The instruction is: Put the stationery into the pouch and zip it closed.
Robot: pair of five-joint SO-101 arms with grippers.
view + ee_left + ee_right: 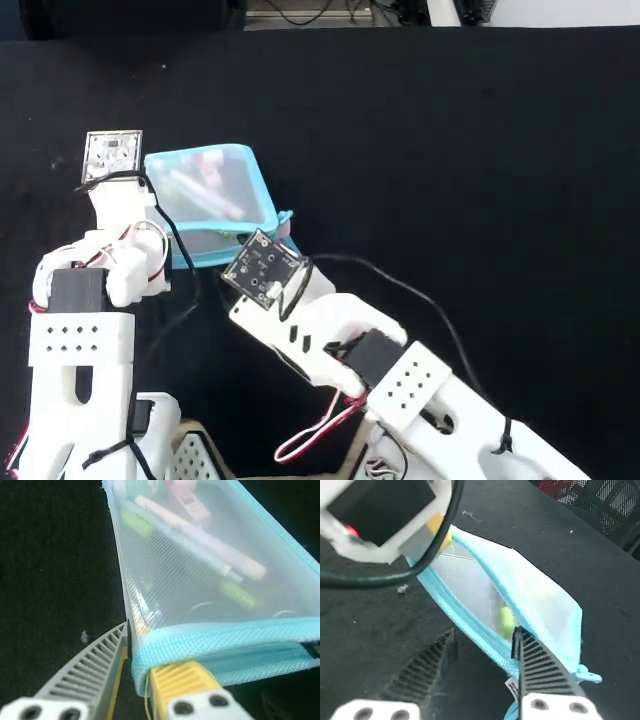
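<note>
Where arms meet near upper left of high frame, we see teal mesh pouch (215, 195) on black table (460, 150), zipper band (225, 640) along its lower side, long axis roughly left to right. Pens (200, 537) and green highlighter (241, 596) inside lie diagonally, upper left to lower right. Left gripper (136, 647) clamped on band's left end. Right gripper (482, 637) fingers apart, straddling band near pull tab (590, 676), one tip on pouch side, other on table side.
</note>
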